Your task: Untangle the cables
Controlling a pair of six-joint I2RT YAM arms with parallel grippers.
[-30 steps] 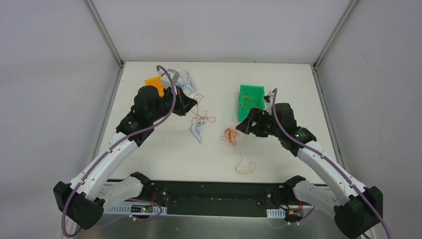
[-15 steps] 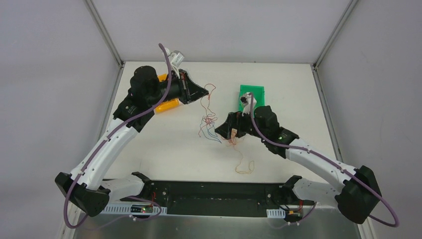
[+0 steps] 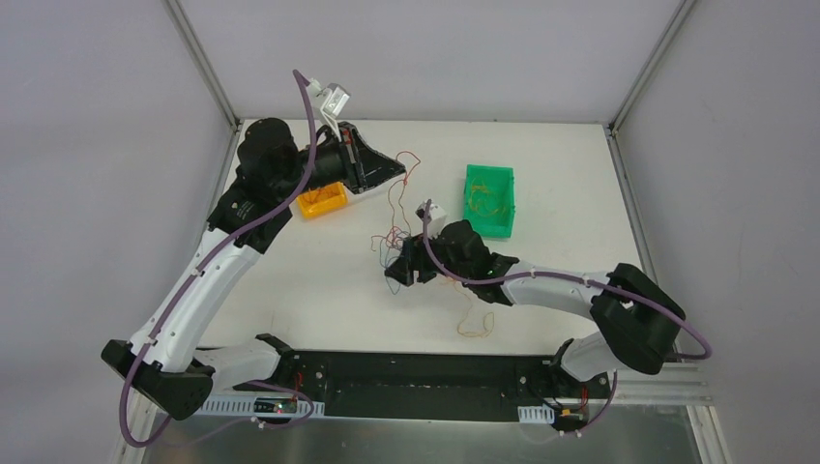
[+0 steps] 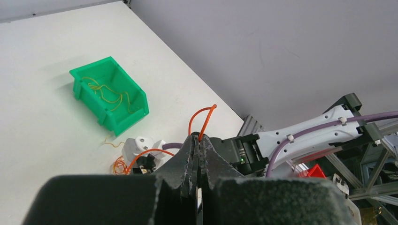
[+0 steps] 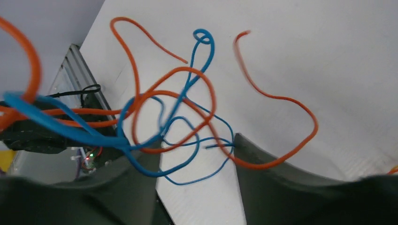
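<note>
My left gripper is raised at the back left, shut on a thin orange-red cable that sticks out above its closed tips. From there the strand hangs down to a tangle of blue and orange-red cables at mid-table. Low over that tangle, my right gripper is open. In the right wrist view, loops of blue cable and orange-red cable cross the wide gap of the right gripper; nothing is pinched. An orange coil lies beside the right wrist.
A green bin at the back right holds yellow cables. A small orange bin sits under the left arm. One loose yellowish cable lies near the front edge, right of centre.
The left gripper rose and drew back, lifting its orange-red strand and uncovering the orange bin. The right arm swung left from the green bin and dropped onto the tangle.
</note>
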